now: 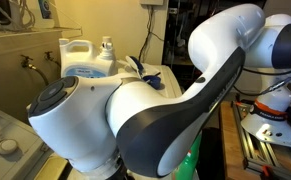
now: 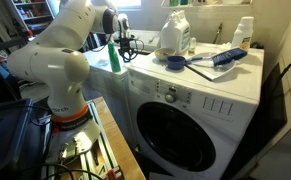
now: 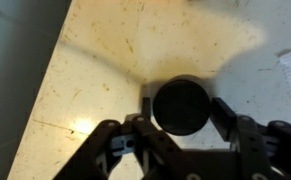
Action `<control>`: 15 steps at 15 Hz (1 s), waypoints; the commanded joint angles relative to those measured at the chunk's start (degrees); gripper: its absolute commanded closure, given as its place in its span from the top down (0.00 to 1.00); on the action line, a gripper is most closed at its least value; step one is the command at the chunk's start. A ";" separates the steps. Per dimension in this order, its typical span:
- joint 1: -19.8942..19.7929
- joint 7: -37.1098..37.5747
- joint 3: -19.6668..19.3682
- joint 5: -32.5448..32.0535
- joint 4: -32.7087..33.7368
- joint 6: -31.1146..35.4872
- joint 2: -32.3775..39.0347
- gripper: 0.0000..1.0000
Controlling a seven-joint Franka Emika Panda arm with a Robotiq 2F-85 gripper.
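Fingers (image 3: 135, 130): one each side of the black round cap (image 3: 182, 107), hugging its rim. Wrist view can't show whether the pads really press it or a sliver of gap is left.
Gripper (image 3: 181, 122): points straight down, cap centred between the fingers. In an exterior view it sits to the right of the bottle.
Bottle: slim green plastic bottle (image 2: 115, 58) apart from that cap, upright, at the corner of the white machine's top nearest the arm. A green sliver also shows below the arm (image 1: 191, 160).
Surface: flat top of the white machine next to the front-loading washer. It reads cream and speckled in the wrist view (image 3: 95, 60), with a dark drop-off along that view's left.
Neighbours: white detergent jug (image 2: 173, 35) and blue plastic scoop (image 2: 175, 62), both well apart from the bottle.
Grip, my read: a round cap wants both pads on its widest line, squeezed evenly. Off-centre contact would twist it out.
Risk, my read: a tall narrow bottle this near the edge tips easily. Move vertically, no sideways push.
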 commanded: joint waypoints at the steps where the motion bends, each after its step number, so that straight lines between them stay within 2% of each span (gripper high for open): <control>1: 0.85 -0.02 -0.44 -0.46 3.15 -1.47 2.07 0.30; 4: 0.47 0.53 -1.24 -1.60 1.53 -1.50 -1.38 0.30; 8: 0.92 4.10 -5.57 -8.64 -3.47 -2.73 -11.65 0.30; 11: 1.38 3.89 -6.83 -11.21 -6.47 -8.75 -18.82 0.30; 12: 1.76 5.15 -7.60 -12.40 -8.47 -12.19 -21.53 0.30; 15: 1.40 12.14 -8.50 -13.69 -15.92 -15.54 -28.68 0.30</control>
